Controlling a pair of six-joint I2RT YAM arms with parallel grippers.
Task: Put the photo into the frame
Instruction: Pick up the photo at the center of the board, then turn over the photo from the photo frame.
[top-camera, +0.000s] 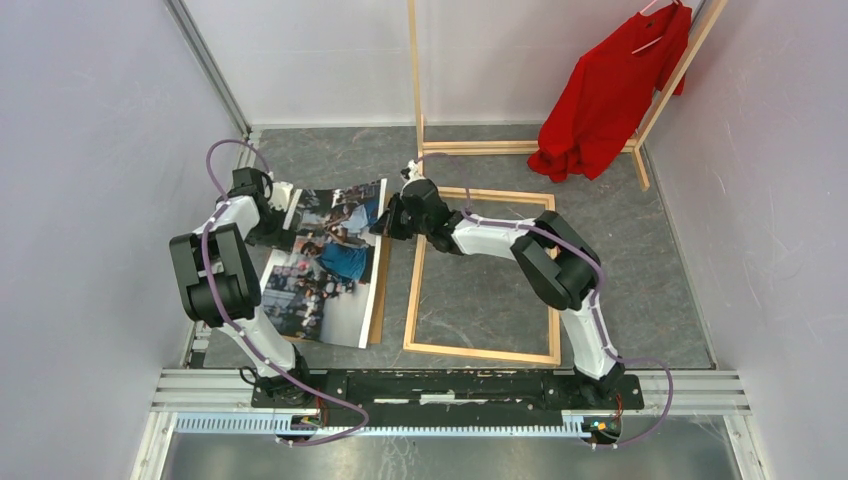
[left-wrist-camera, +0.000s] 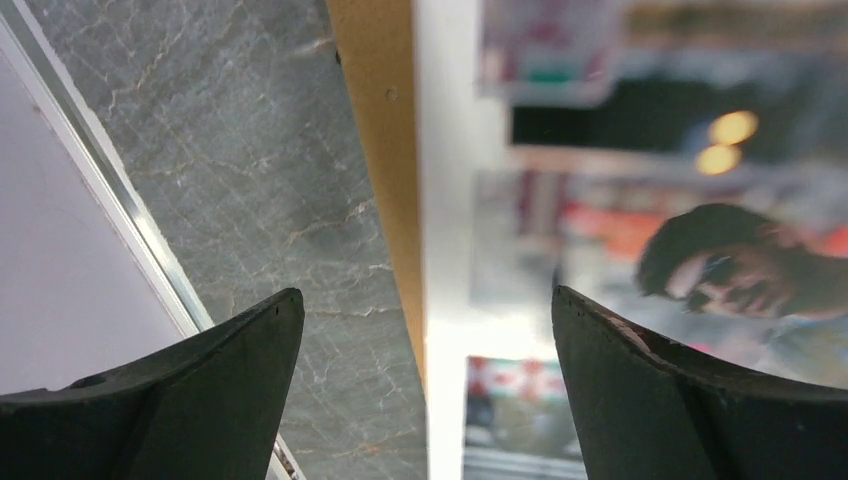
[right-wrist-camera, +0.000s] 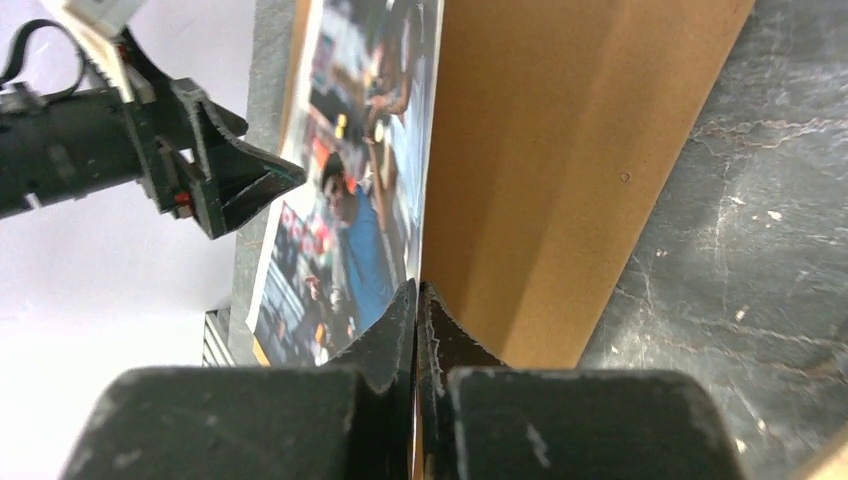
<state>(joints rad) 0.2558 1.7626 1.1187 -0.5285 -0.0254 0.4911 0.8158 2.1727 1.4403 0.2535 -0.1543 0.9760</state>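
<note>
The photo (top-camera: 328, 262), a street scene with a man in a blue shirt, lies at centre left on the brown backing board (top-camera: 379, 295). The light wooden frame (top-camera: 414, 290) lies flat to its right, empty. My right gripper (top-camera: 386, 222) is shut on the photo's far right edge. In the right wrist view the jaws (right-wrist-camera: 416, 292) pinch that thin edge, with the print (right-wrist-camera: 365, 240) on the left and the board (right-wrist-camera: 560, 160) on the right. My left gripper (top-camera: 276, 214) is open at the photo's far left corner. Its fingers (left-wrist-camera: 425, 300) straddle the board edge (left-wrist-camera: 385, 120) and the print (left-wrist-camera: 650, 230).
A tall wooden clothes rack (top-camera: 413, 70) with a red shirt (top-camera: 610, 90) stands at the back right. White walls close in on the left and right. A metal strip (left-wrist-camera: 100, 190) runs along the left wall's foot. The arms' mounting rail (top-camera: 450, 385) is at the near edge.
</note>
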